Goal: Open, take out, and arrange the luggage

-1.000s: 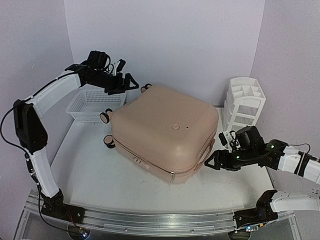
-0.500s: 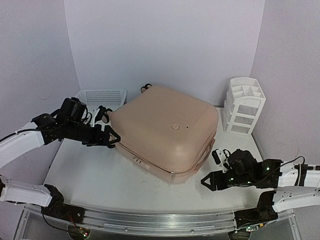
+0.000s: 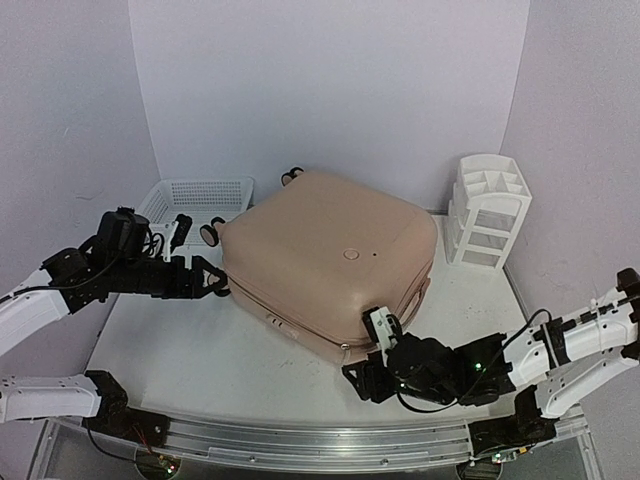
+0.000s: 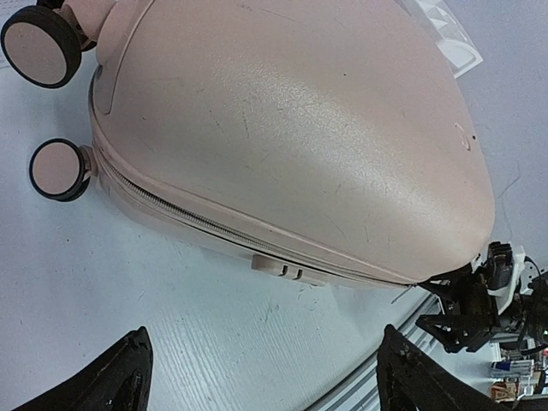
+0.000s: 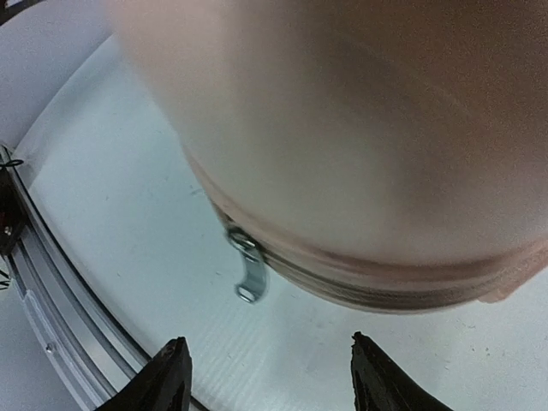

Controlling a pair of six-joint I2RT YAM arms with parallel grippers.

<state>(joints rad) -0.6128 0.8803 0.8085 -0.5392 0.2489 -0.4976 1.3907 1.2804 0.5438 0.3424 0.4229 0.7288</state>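
The peach-pink luggage (image 3: 335, 260) lies flat and zipped shut in the middle of the table, its caster wheels (image 3: 211, 234) at the left. My left gripper (image 3: 208, 281) is open and empty, low by the left front corner next to the wheels. In the left wrist view the shell (image 4: 291, 128), the zipper seam and a small lock tab (image 4: 278, 267) face the open gripper (image 4: 265, 377). My right gripper (image 3: 362, 378) is open and empty at the near front corner. In the right wrist view a metal zipper pull (image 5: 248, 274) hangs just ahead of the gripper (image 5: 272, 372), untouched.
A white mesh basket (image 3: 200, 195) stands at the back left behind the wheels. A white drawer organizer (image 3: 487, 210) stands at the back right. The metal rail (image 3: 300, 440) runs along the near edge. White table surface (image 3: 170, 340) shows in front of the suitcase.
My left arm came down from above the basket to the suitcase's left front corner. My right arm swung from the right side to the near front corner, by the zipper pull.
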